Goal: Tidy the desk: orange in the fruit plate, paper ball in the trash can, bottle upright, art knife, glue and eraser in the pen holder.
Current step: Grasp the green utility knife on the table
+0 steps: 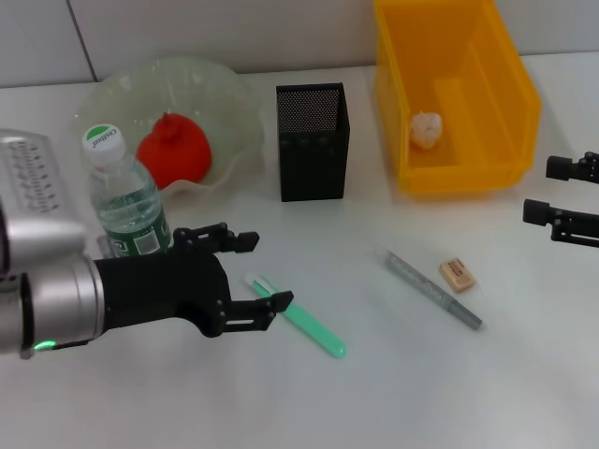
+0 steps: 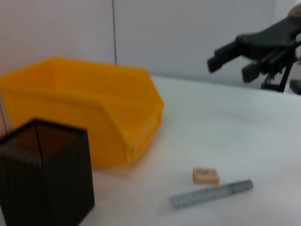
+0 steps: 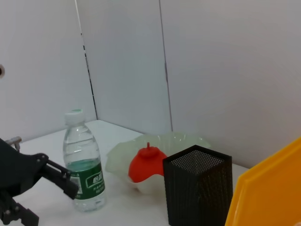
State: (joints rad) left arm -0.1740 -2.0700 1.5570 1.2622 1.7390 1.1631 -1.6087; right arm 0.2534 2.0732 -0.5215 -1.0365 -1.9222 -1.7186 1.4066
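Currently the left end effector (image 1: 262, 273) hovers low over the white desk (image 1: 393, 393), fingers spread, nothing between them. Just beyond its fingertips lies a green-handled tool with a white tip (image 1: 298, 315), flat on the desk, running diagonally away from the lower finger. Directly behind the end effector the bottle (image 1: 126, 201) stands upright: clear plastic, green label, white-and-green cap; it is just beside the black wrist housing, and contact cannot be judged.

Farther out from the left end effector, toward the right arm's side, a grey speckled stick (image 1: 433, 290) lies flat and diagonal, and the eraser (image 1: 457, 274), a small tan-peach block, lies just beside it, apart from it.

Beyond the bottle, the fruit plate (image 1: 229, 117), translucent pale green with a wavy rim, holds the orange (image 1: 176, 154), red-orange with a nub on top. The pen holder (image 1: 314, 142), a square black mesh cup, stands upright ahead of the left end effector, between the plate and the trash can (image 1: 510, 103). The yellow-orange trash can contains the paper ball (image 1: 426, 130), a crumpled white wad on its floor.

The right end effector (image 1: 547, 191) sits at the right edge of the desk, near the trash can's near corner, fingers apart, holding nothing, well apart from the eraser.
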